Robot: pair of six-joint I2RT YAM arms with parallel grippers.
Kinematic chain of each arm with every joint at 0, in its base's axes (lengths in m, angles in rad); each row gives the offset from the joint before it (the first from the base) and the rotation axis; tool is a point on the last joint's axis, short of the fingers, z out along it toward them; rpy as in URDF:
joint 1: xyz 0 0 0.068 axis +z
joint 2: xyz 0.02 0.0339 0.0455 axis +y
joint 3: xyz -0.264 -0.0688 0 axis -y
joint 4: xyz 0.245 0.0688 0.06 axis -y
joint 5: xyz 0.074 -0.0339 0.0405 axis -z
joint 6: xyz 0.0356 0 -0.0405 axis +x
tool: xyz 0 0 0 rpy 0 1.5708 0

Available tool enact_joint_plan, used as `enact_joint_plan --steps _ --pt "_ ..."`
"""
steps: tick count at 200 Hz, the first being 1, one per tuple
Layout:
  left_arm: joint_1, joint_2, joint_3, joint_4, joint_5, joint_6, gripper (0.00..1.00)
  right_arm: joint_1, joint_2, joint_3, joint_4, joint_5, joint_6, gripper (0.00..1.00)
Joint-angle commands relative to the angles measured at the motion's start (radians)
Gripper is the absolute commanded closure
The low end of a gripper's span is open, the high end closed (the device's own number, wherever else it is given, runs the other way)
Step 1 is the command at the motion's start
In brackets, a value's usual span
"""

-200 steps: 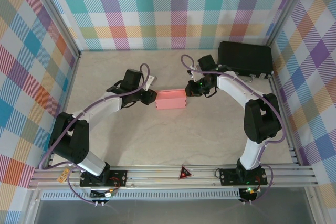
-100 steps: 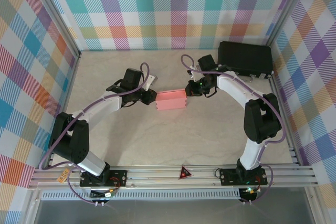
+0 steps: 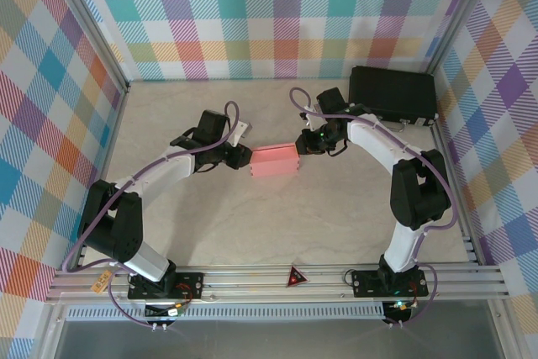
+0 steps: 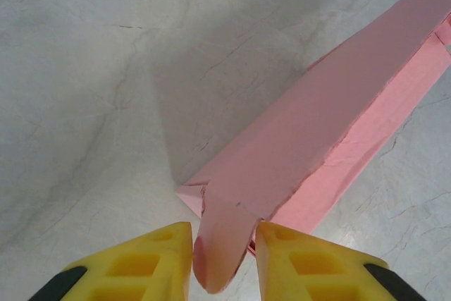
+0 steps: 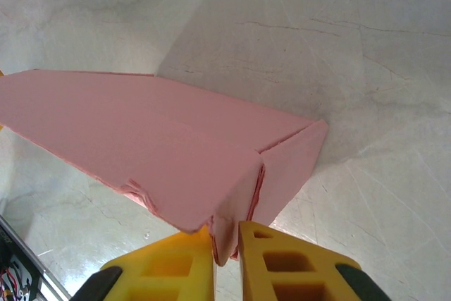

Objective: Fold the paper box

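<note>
The salmon-pink paper box lies as a small shallow rectangle at mid-table, between both arms. My left gripper is at its left end. In the left wrist view a rounded, curled tab of the paper box fills the gap between the yellow fingers of the left gripper and touches both. My right gripper is at the right end. There its jaws stand nearly together, pinching a thin end flap of the paper box.
A larger black case sits at the back right corner, behind the right arm. A small red triangular marker is on the front rail. Checked walls enclose the pale table on three sides.
</note>
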Motion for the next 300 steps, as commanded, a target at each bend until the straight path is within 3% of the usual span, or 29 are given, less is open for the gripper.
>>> enact_joint_plan --steps 1,96,239,300 --pt "0.008 -0.043 0.013 -0.023 0.015 -0.015 0.68 0.008 0.001 0.03 -0.019 0.006 0.004 0.82" --pt "0.009 -0.042 0.025 -0.052 0.048 -0.029 0.76 0.009 0.003 0.026 -0.016 -0.001 0.007 0.84" --pt "0.008 0.028 0.09 -0.163 0.043 -0.086 0.66 0.008 0.004 0.024 -0.014 -0.004 0.01 0.86" --pt "0.008 0.03 0.1 -0.184 0.057 -0.095 0.71 0.009 0.008 0.027 -0.011 -0.006 0.011 0.86"
